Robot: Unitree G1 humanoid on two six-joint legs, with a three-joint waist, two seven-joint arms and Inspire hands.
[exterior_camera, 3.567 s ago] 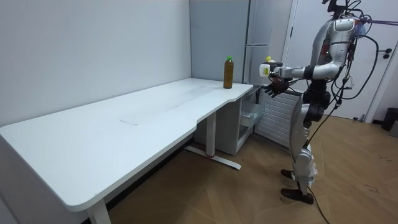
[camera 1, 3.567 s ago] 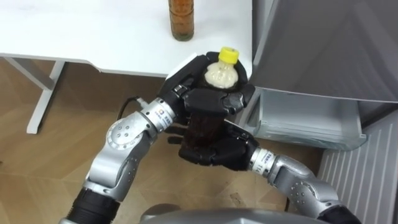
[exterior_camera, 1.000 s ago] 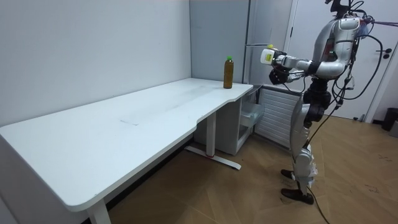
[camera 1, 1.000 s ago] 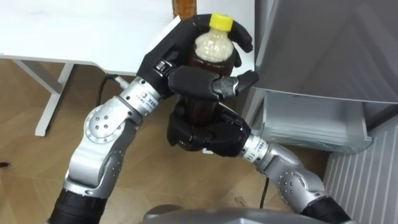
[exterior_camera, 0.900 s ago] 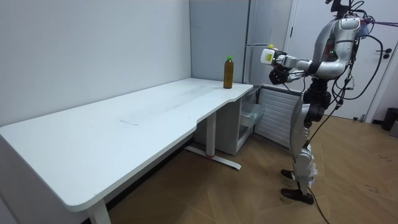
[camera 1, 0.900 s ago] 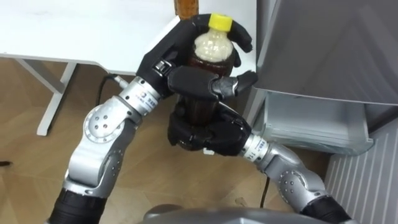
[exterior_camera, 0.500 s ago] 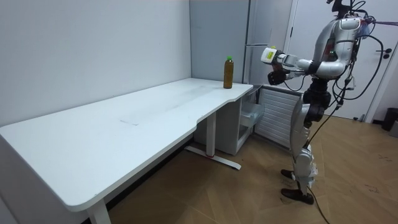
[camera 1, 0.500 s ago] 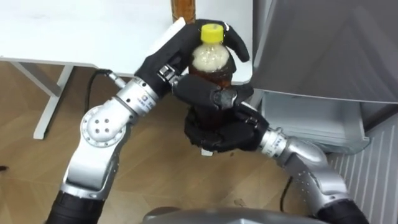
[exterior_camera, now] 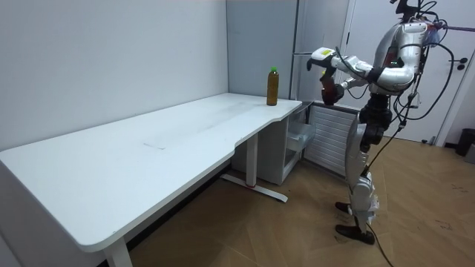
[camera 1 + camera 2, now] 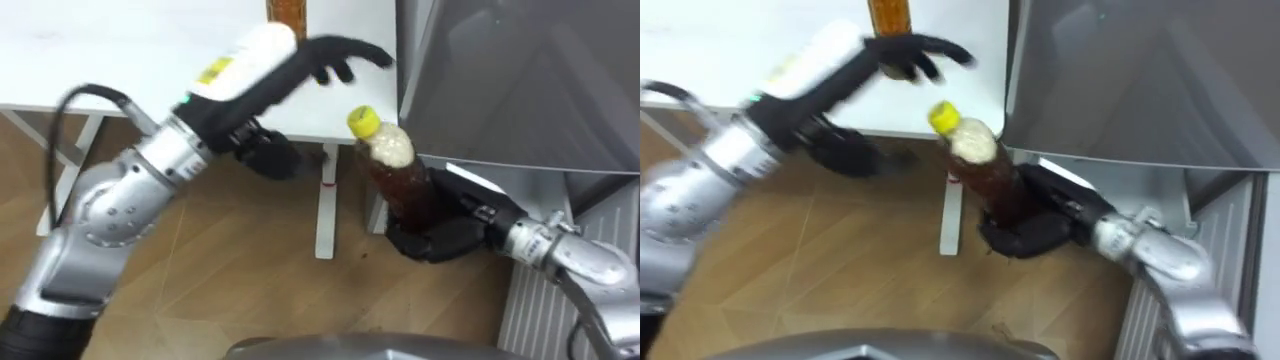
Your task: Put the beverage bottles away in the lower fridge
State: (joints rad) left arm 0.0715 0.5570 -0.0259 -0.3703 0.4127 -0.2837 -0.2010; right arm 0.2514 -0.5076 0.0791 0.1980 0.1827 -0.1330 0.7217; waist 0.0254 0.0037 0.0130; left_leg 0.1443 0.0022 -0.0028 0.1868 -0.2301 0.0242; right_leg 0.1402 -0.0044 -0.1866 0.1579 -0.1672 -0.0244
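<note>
Handover complete. My left hand (image 10: pixel 300 58) has let go and swung out over the bench (image 10: pixel 120 70), fingers spread, holding nothing. The bottle (image 10: pixel 395 170), until now clasped by both hands, sits in my right hand (image 10: pixel 440 232) alone. The fingers wrap its lower body, and it tilts with the yellow cap toward my left, just before the open lower fridge (image 9: pixel 312 141). It holds dark drink, foamy at the neck. A second bottle (image 9: pixel 272 86), likewise filled, waits on the bench. What the fridge holds I cannot tell.

Yellow-capped brown bottle (image 10: pixel 398 176) — tilted, aloft
</note>
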